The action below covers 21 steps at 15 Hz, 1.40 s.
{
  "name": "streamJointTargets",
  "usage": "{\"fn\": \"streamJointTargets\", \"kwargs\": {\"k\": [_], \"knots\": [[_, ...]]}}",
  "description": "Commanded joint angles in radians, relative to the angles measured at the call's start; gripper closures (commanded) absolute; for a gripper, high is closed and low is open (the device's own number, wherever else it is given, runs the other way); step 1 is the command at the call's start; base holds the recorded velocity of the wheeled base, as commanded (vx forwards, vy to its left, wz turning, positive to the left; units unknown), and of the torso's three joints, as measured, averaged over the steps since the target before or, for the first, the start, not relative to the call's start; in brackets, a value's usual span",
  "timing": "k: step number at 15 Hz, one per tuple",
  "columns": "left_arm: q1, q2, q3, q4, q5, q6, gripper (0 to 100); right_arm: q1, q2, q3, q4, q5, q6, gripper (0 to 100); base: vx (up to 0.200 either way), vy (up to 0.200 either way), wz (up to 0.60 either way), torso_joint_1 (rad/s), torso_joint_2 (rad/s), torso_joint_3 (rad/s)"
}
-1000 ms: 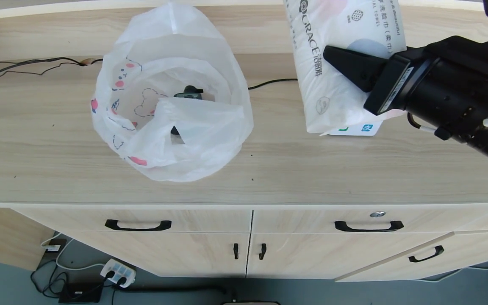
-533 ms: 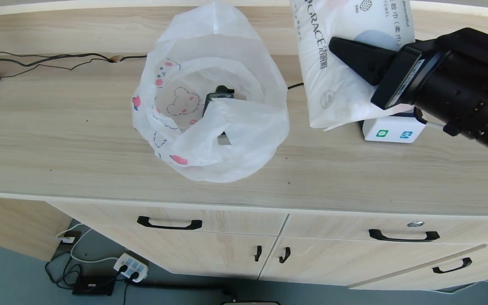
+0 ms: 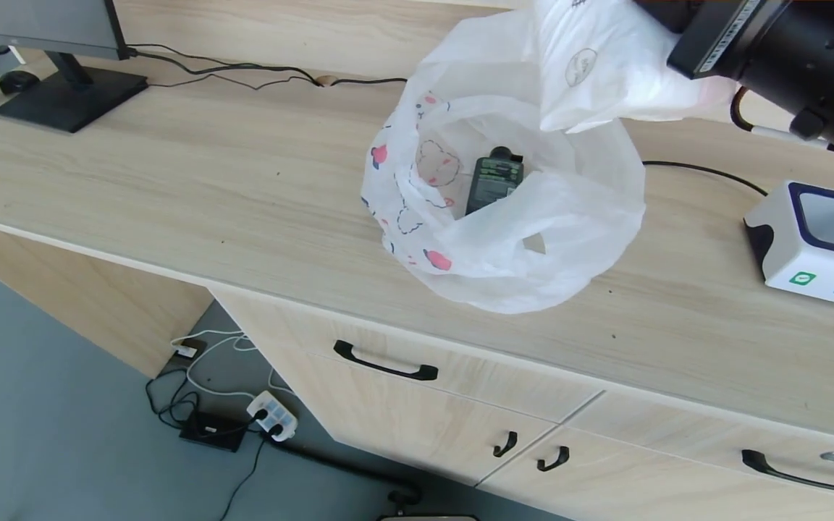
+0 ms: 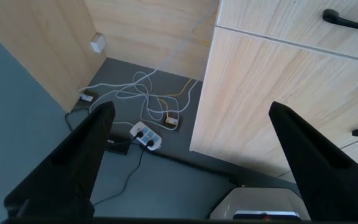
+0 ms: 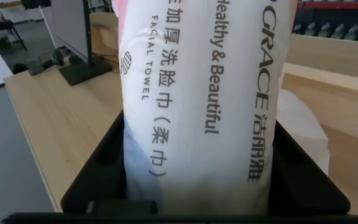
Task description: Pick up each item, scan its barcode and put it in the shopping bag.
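Head view: towel pack [image 3: 598,65] hangs over far rim of shopping bag [image 3: 460,250] on tabletop [image 3: 171,181], right tool [image 5: 201,174] clamped on its sides. Dark bottle [image 3: 493,181] lies inside bag. Tip imo: centre pack over opening, lower it in beside bottle before letting go, else soft rim probably folds under. Left tool [image 4: 191,162] down by cabinet front [image 4: 278,93], fingers apart.

Monitor stand [image 3: 69,90] and cables [image 3: 258,69] on wooden counter [image 3: 171,202] — power strip [image 3: 272,414] below.
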Motion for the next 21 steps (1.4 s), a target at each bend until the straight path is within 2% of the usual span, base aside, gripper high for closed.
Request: {"fn": "streamJointTargets", "kwargs": {"k": [1, 4, 6, 8, 14, 18, 21], "knots": [[0.001, 0.0, 0.0, 0.0, 0.0, 0.001, 0, -0.004, 0.058, -0.086, 0.052, 0.02, 0.005, 100, 0.0, 0.0, 0.0, 0.0, 0.0, 0.0], [0.001, 0.0, 0.0, 0.0, 0.0, 0.0, 0, -0.015, 0.13, -0.153, 0.044, 0.007, 0.105, 100, 0.0, 0.0, 0.0, 0.0, 0.0, 0.0], [0.001, 0.0, 0.0, 0.0, 0.0, 0.0, 0, -0.03, 0.11, -0.106, 0.043, -0.033, 0.157, 100, 0.0, 0.0, 0.0, 0.0, 0.0, 0.0], [0.001, 0.0, 0.0, 0.0, 0.0, 0.0, 0, -0.053, 0.076, 0.001, 0.036, -0.034, 0.214, 100, 0.0, 0.0, 0.0, 0.0, 0.0, 0.0], [0.001, 0.0, 0.0, 0.0, 0.0, 0.0, 0, -0.055, 0.07, 0.109, 0.012, -0.034, 0.221, 100, 0.0, 0.0, 0.0, 0.0, 0.0, 0.0], [0.001, 0.0, 0.0, 0.0, 0.0, 0.0, 0, -0.049, 0.134, 0.012, 0.016, -0.036, 0.201, 100, 0.0, 0.0, 0.0, 0.0, 0.0, 0.0], [0.001, 0.0, 0.0, -0.002, 0.0, 0.0, 0, -0.052, 0.141, 0.005, 0.044, -0.034, 0.229, 100, 0.0, 0.0, 0.0, 0.0, 0.0, 0.0]]}}
